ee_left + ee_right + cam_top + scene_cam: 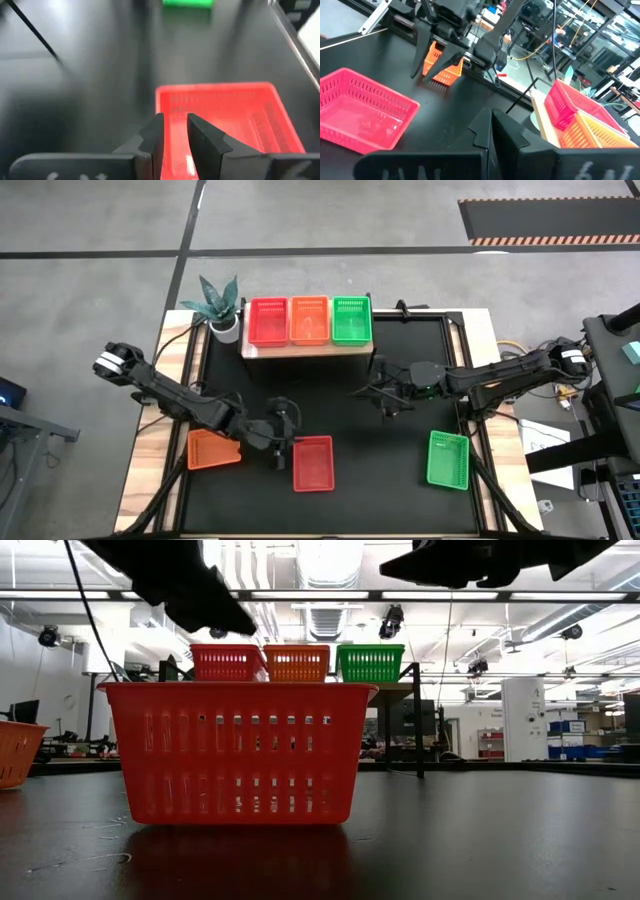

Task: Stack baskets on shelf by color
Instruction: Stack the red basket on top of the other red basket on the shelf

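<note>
shelf [305, 348] sits at upper centre of the high view, carrying three baskets side by side: red shelf basket [268, 321], orange shelf basket [309, 320], green shelf basket [351, 319], touching edge to edge. three more baskets are loose on the black desk [350, 410]: red loose basket [312, 463] at lower centre, orange loose basket [213, 449] lower left and tilted, green loose basket [448, 458] lower right. left hand [281, 428] hangs just above the red loose basket's upper left corner, between it and the orange loose basket; in the left wrist view its fingers [155, 137] stand slightly apart with only a narrow gap, holding nothing, the red basket rim right beyond the tips. right hand [385, 392] is mid-frame, right of centre, over bare desk below the shelf and well apart from the green loose basket; its fingers look pressed together in the right wrist view, nothing held. potted plant [220, 308] stands just left of the shelf.
</note>
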Tool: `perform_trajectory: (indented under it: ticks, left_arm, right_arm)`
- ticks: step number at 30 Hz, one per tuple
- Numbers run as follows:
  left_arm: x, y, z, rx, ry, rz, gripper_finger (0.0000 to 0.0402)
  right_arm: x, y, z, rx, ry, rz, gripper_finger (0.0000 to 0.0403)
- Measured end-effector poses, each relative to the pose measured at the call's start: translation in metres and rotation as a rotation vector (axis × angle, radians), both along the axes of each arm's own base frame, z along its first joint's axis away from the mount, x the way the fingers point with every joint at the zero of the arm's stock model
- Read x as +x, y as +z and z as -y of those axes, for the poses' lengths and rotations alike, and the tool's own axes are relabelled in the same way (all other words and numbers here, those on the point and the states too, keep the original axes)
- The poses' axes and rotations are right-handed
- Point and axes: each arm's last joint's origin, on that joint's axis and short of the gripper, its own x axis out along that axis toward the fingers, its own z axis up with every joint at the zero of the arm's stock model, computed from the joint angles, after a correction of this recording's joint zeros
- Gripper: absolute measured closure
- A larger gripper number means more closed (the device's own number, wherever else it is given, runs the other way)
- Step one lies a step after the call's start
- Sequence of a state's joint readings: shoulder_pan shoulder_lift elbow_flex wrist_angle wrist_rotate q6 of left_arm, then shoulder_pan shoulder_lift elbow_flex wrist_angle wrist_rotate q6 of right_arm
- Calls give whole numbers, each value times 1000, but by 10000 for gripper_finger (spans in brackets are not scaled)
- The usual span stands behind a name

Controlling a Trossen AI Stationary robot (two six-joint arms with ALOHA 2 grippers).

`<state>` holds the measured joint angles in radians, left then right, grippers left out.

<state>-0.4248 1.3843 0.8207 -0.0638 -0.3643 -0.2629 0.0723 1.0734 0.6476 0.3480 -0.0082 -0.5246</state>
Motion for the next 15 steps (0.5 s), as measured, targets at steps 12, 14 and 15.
perform_trajectory:
  ticks: [12,14,15]
  left_arm:
    - [30,-15,7,-147,-80,-208,334]
    - [32,-18,6,-173,-73,-224,334]
    - [32,-20,5,-181,-64,-234,334]
  right_arm:
    - [-2,-4,0,8,-2,-12,394]
    - [-3,-4,0,8,-2,-15,394]
    - [-3,-4,0,9,-2,-16,394]
